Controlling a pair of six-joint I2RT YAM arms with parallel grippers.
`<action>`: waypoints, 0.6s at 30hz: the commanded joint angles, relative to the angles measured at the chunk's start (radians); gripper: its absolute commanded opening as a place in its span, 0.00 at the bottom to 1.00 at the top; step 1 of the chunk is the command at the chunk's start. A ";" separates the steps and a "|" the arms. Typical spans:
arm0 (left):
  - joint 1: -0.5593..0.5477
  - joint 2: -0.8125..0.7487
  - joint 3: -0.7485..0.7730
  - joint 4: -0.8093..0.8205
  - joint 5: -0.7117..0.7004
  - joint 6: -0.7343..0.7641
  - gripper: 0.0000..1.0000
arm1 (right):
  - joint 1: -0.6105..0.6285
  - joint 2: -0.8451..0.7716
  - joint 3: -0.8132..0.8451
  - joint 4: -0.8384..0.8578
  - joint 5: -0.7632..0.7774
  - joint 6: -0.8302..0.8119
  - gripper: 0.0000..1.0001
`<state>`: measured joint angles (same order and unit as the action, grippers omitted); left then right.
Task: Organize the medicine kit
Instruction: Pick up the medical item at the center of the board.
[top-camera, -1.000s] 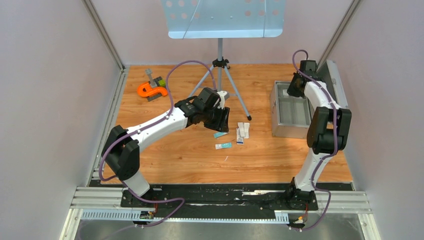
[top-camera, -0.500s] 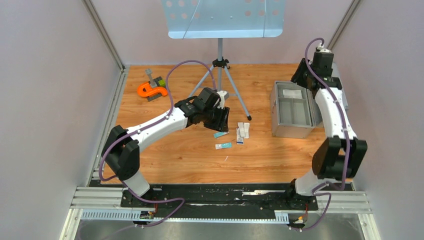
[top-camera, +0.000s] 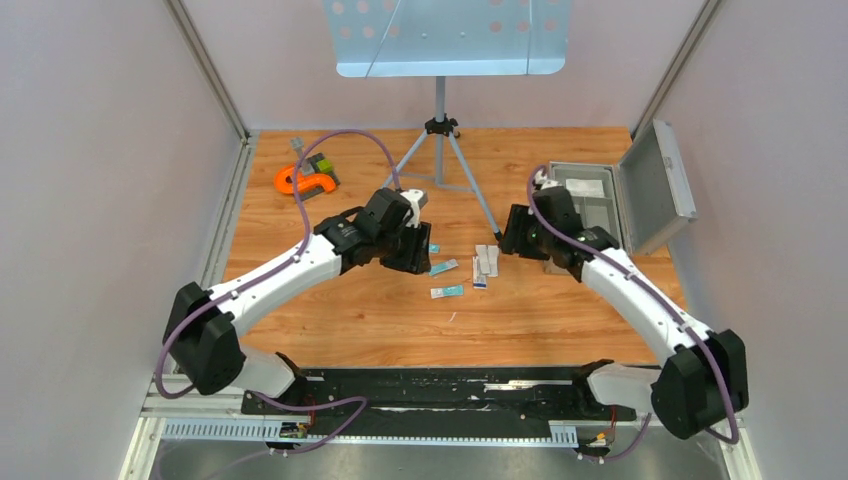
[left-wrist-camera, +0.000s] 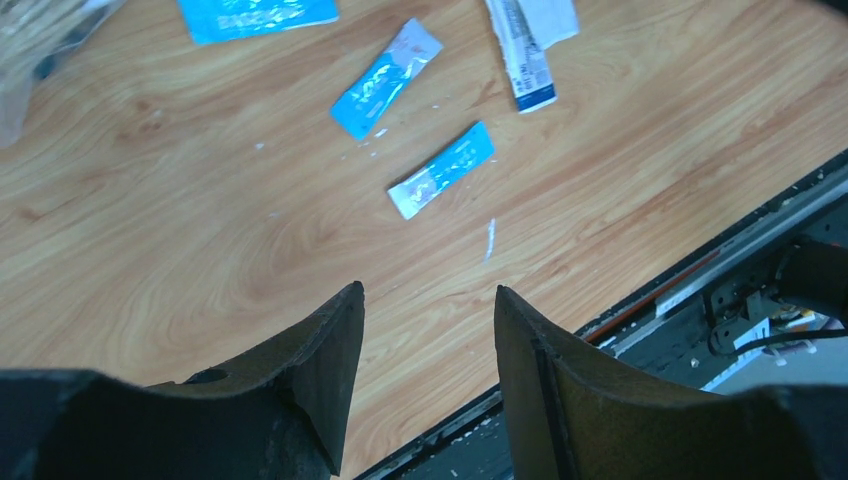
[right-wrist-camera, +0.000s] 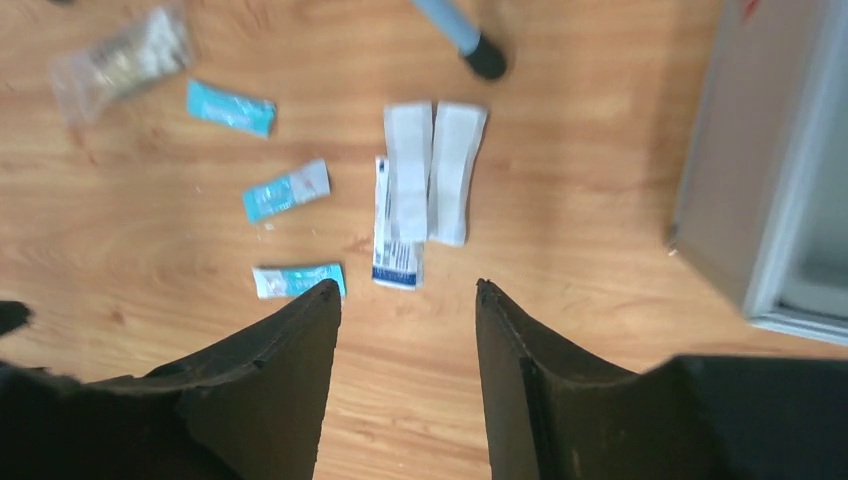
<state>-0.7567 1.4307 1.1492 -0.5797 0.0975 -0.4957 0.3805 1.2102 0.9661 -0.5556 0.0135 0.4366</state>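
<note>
The medicine kit (top-camera: 655, 185) stood with its lid raised at the right of the top view on the bench (top-camera: 380, 320), while the left fingers (left-wrist-camera: 325, 350) and right fingers (right-wrist-camera: 300, 340), both apart and empty, hovered over scattered packets (top-camera: 447, 291) at centre.

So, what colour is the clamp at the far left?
The clamp is orange; best in the top view.

Orange-brown wood-grain table (top-camera: 560, 320); teal-and-white sachets (left-wrist-camera: 441, 183); plain white packets (right-wrist-camera: 455, 170); silver-grey medicine kit (top-camera: 655, 185); bright orange clamp (top-camera: 297, 183).
</note>
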 joint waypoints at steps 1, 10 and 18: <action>0.035 -0.085 -0.044 -0.015 -0.060 -0.037 0.59 | 0.097 0.095 -0.036 0.102 0.028 0.121 0.51; 0.049 -0.110 -0.055 -0.016 -0.071 -0.045 0.59 | 0.138 0.435 0.082 0.113 0.117 0.061 0.53; 0.049 -0.107 -0.057 -0.012 -0.070 -0.038 0.59 | 0.138 0.507 0.109 0.108 0.154 0.045 0.49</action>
<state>-0.7082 1.3479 1.0927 -0.6102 0.0399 -0.5297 0.5201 1.7142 1.0412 -0.4812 0.1177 0.4973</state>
